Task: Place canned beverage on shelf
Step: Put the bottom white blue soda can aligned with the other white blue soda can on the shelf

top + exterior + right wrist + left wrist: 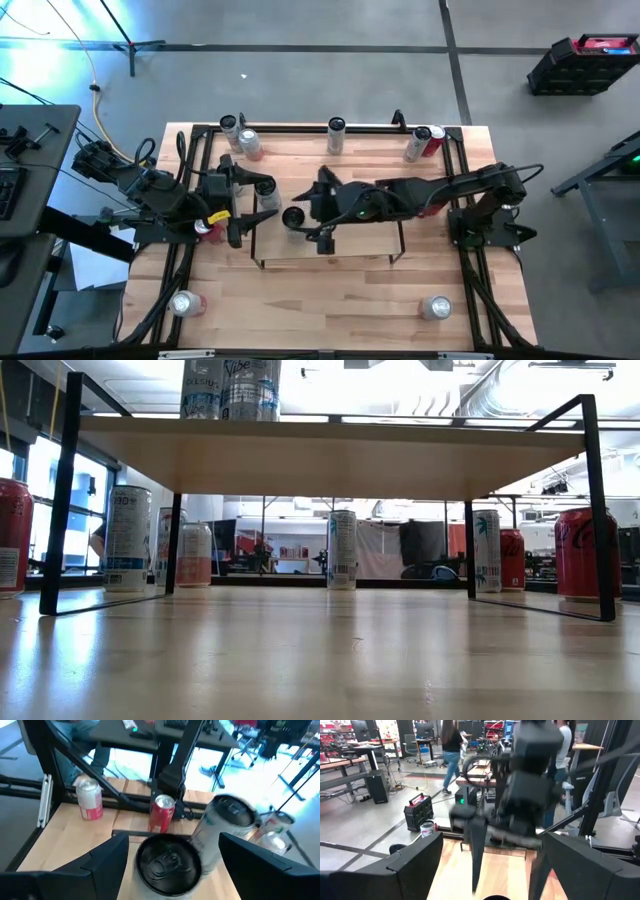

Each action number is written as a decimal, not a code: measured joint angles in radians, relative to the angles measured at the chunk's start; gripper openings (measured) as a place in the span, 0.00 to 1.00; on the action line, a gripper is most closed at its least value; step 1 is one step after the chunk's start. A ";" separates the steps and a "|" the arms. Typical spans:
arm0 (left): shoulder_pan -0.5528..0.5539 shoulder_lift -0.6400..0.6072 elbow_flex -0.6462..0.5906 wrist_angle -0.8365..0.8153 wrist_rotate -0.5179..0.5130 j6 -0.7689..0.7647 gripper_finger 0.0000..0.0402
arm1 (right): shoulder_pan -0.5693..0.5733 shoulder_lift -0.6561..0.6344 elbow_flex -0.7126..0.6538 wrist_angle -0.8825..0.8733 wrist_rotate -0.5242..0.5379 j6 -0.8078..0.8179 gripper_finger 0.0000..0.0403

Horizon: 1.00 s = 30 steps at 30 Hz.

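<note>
- Black-topped drink can (167, 865) stands upright on the left end of the shelf (340, 245), a low light-wood board on thin black wire end frames.
- Right gripper (298, 217) reaches along the shelf from its right end. Its dark fingers (100, 862) are spread on either side of this can. There seems to be a small gap on each side, so the can looks released rather than squeezed, though the wrist view leaves this uncertain.
- Tall white-and-silver can (222, 835) stands on the same end of the shelf, just beside the black-topped one and toward the back.
- Left gripper (258, 192) hovers at the shelf's left end with its fingers wide apart and gripping nothing. The right arm's dark wrist fills the space ahead of it.
- Short red can (205, 228) sits on the wooden tabletop (330, 300) left of the shelf, partly hidden by the left arm.
- Behind the shelf, along the back rail, stand a silver can (230, 125), a pinkish can (248, 143), a pale tall can (336, 133), and a silver-and-red pair (425, 142).
- In front of the shelf, well apart from it, are a red-sided can (187, 303) at the left corner and a silver can (436, 307) at the right.
- Seen from table height, the shelf's underside and black wire legs (62, 490) frame the back-row cans.
- Beyond the shelf, a person in jeans (451, 755) stands in the room.
</note>
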State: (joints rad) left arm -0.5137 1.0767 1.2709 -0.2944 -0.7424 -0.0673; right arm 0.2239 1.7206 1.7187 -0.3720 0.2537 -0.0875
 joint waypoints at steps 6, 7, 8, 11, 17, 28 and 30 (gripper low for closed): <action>0.000 0.000 0.000 -0.005 0.000 -0.006 0.85 | 0.026 -0.076 0.001 -0.190 0.064 -0.050 0.73; 0.000 0.000 0.000 -0.006 0.000 -0.006 0.85 | 0.029 -0.080 0.001 -0.243 0.077 -0.049 0.73; 0.000 0.000 0.000 -0.006 0.000 -0.006 0.85 | 0.031 -0.082 0.001 -0.289 0.089 -0.042 0.73; 0.000 0.000 0.000 -0.004 0.000 -0.006 0.85 | 0.034 -0.077 0.000 -0.414 0.097 0.003 0.73; 0.001 -0.018 0.001 0.022 -0.001 -0.007 0.85 | 0.034 0.003 0.000 -0.476 0.103 0.041 0.71; 0.000 -0.086 0.001 0.036 0.013 0.025 0.85 | 0.034 0.081 -0.001 -0.341 0.107 -0.025 0.56; 0.000 -0.094 0.000 0.039 0.025 0.026 0.85 | 0.031 0.081 0.000 -0.311 0.110 -0.026 0.54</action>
State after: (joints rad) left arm -0.5133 0.9828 1.2713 -0.2551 -0.7173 -0.0409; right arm 0.2547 1.8015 1.7184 -0.6830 0.3634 -0.1134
